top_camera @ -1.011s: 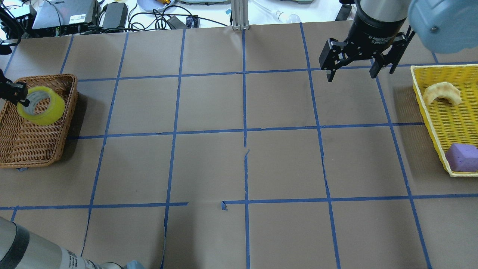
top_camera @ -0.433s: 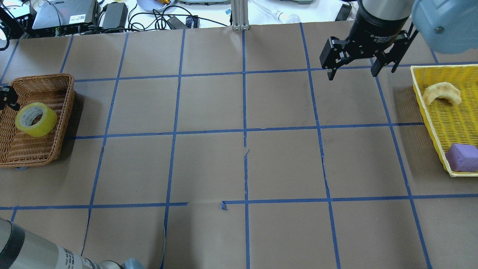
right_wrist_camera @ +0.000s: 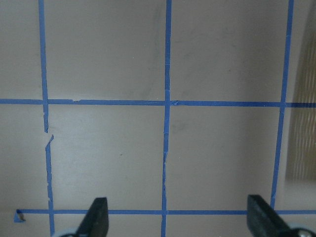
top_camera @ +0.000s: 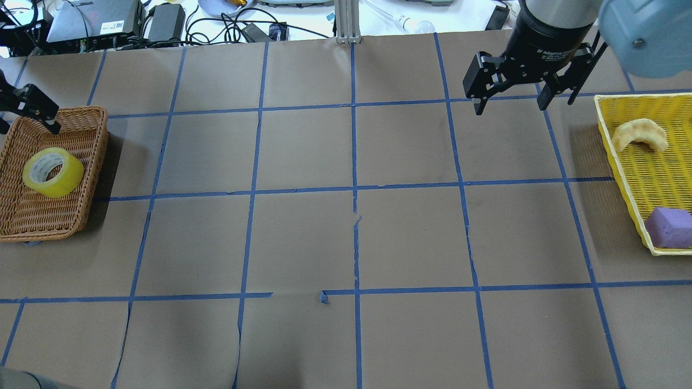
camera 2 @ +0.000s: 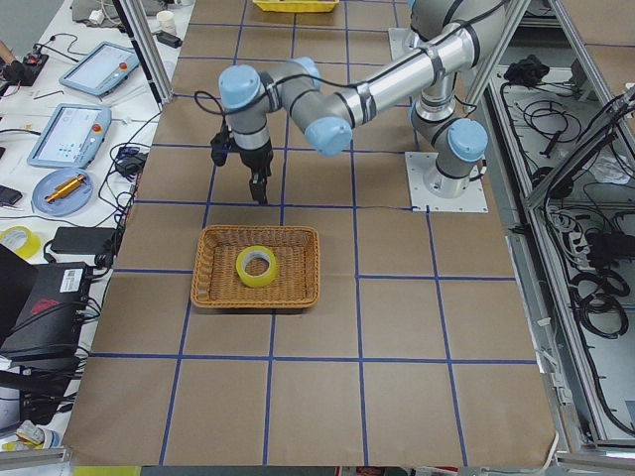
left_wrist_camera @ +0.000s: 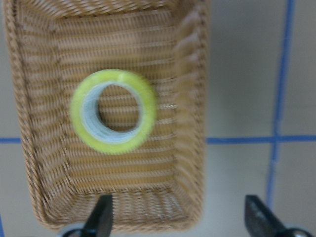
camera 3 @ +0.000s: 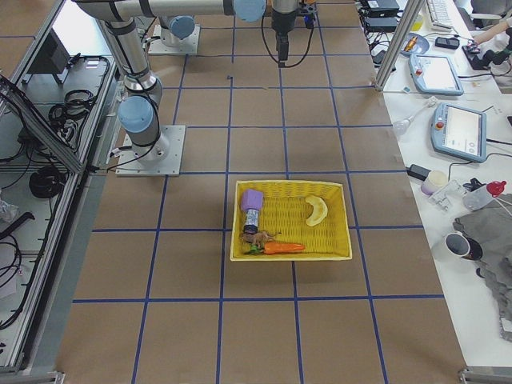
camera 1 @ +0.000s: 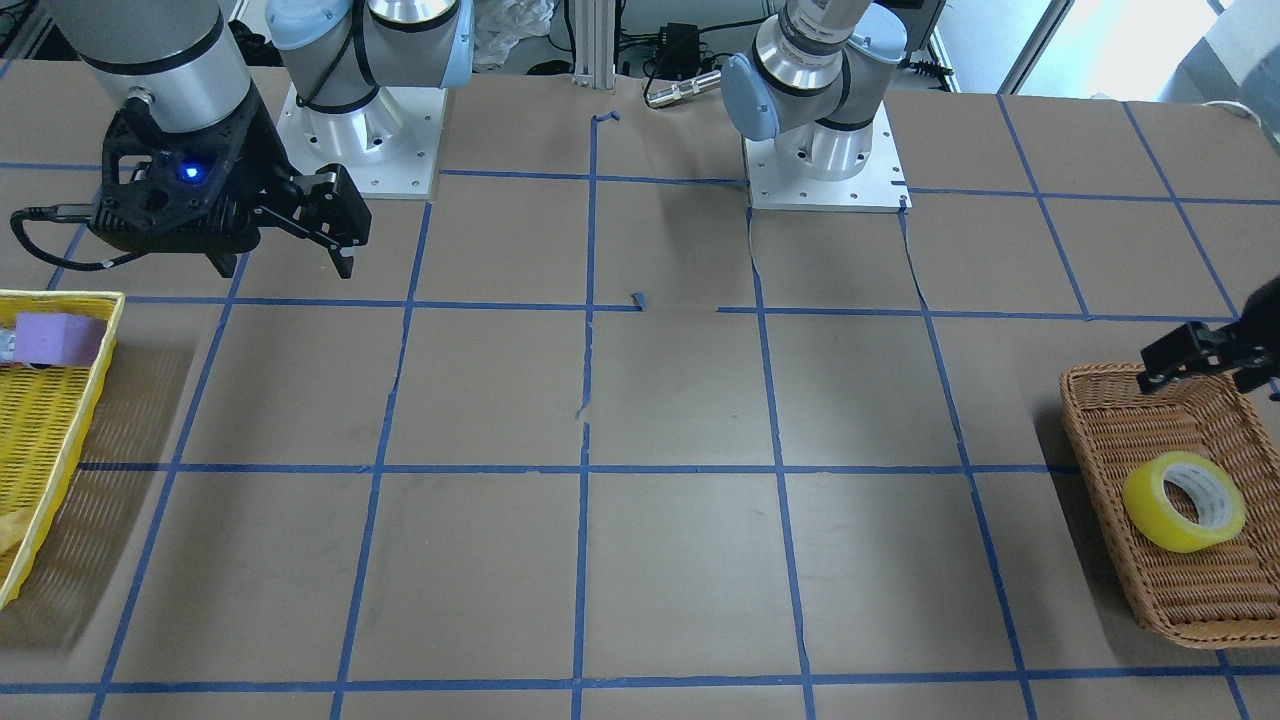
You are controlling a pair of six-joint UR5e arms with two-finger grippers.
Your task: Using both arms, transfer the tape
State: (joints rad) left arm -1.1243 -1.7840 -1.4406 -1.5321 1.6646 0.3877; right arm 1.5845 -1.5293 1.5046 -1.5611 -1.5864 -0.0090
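Tape [top_camera: 53, 172]: in wicker basket [top_camera: 32, 216], hole upward, bench [top_camera: 303, 237] left end; core print unreadable.
Left end effector [left_wrist_camera: 180, 219]: wide open, empty, over the basket's rim.
Right end effector [top_camera: 510, 107]: wide open, empty; casing reads "Adaptive".

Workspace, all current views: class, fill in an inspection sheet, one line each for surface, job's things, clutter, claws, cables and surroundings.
Surface: brown paper table with a blue tape grid; one grid line is broken near the middle.
Job's things: yellow tape lies inside the wicker basket, touched by neither claw.
Clutter: yellow tray holding a purple block and a pale curved piece.
Claws: left claw open, empty, raised near one end of the basket; right claw open, empty, above bare table.
Cables: black cables and a power brick beyond the table's far edge.
Surroundings: teach pendants beside the table.
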